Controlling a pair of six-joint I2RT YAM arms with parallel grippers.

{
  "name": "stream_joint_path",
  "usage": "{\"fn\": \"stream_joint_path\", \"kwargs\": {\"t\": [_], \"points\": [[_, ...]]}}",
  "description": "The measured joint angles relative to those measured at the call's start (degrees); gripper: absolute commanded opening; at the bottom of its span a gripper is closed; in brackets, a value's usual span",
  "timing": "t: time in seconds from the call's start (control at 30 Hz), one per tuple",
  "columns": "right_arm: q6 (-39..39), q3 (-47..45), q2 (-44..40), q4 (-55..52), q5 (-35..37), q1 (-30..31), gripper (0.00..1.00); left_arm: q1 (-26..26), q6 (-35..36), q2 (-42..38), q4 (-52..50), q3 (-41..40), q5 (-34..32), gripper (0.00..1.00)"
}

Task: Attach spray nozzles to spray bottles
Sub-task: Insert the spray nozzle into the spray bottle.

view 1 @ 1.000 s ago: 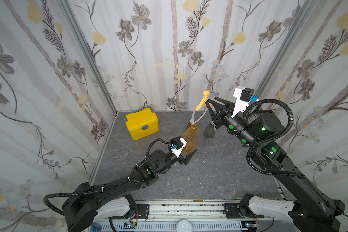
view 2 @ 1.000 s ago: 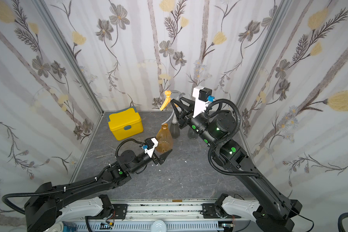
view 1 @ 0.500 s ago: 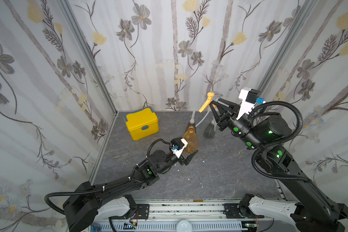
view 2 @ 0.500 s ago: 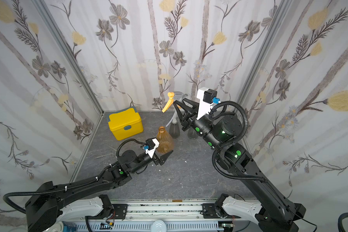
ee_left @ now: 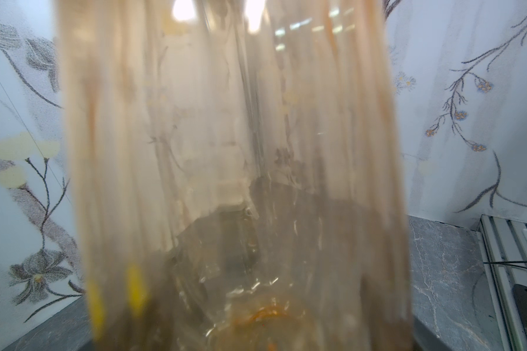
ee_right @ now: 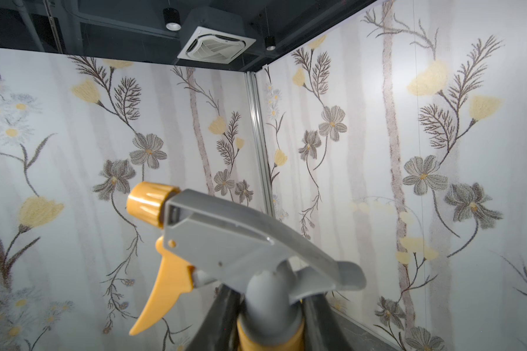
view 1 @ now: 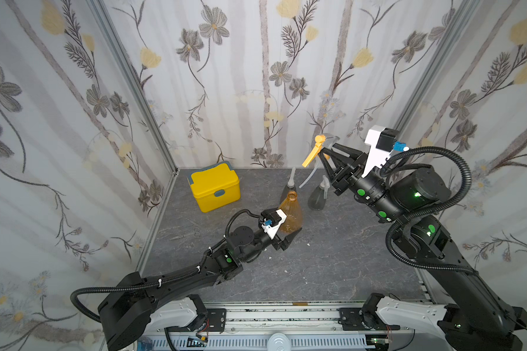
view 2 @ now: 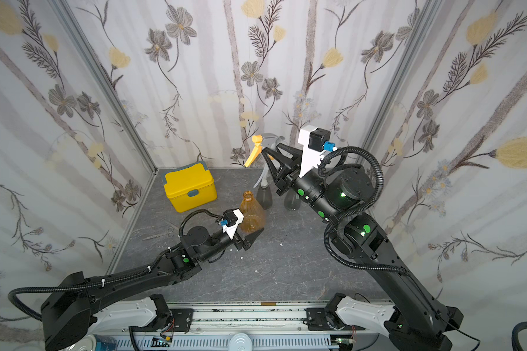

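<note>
Bottle (view 1: 292,206): upright, neck up, pinched by left hand (view 1: 289,231).
Nozzle (view 1: 316,148): aloft, collar down, spout leftward, pinched by right hand (view 1: 328,153).

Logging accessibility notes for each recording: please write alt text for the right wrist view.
An orange spray nozzle, grey-bodied with an orange trigger and tip, fills the foreground, its collar clamped in the right gripper between two dark fingers. Behind it are floral wallpapered walls and a dark ceiling with a white vent.

glossy amber plastic bottle (view 1: 291,210), matt stone-look tabletop (view 1: 332,267)
</note>
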Motion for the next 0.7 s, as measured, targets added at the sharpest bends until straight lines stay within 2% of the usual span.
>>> {"fn": "stream_joint_path", "kwargs": {"t": [0.17, 0.7], "points": [[-0.15, -0.26, 0.79, 0.13, -1.38, 0.81, 0.17, 0.00, 0.00, 0.04, -0.02, 0.07, 0.20, 0.80], [-0.15, -12.28, -1.36, 0.33, -1.86, 4.20, 0.19, 0.00, -0.02, 0.07, -1.70, 1.20, 0.22, 0.80]]}}
